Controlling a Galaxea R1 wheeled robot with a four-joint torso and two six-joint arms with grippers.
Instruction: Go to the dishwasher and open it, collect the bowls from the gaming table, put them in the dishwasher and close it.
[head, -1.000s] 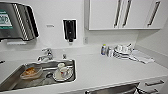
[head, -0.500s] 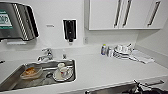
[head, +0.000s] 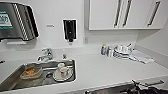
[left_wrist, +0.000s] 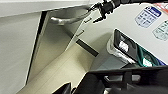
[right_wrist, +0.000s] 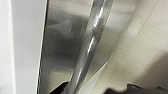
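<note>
The dishwasher (left_wrist: 62, 47) sits under the white surface (head: 105, 72) right of the sink (head: 15, 80), its stiff, smooth steel bar handle (right_wrist: 87, 47) the place to grip, with the right gripper (left_wrist: 101, 11) at it, whether its jaws clasp it being impossible to tell

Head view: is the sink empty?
No. The sink holds a plate with cups and a container of food.
</note>
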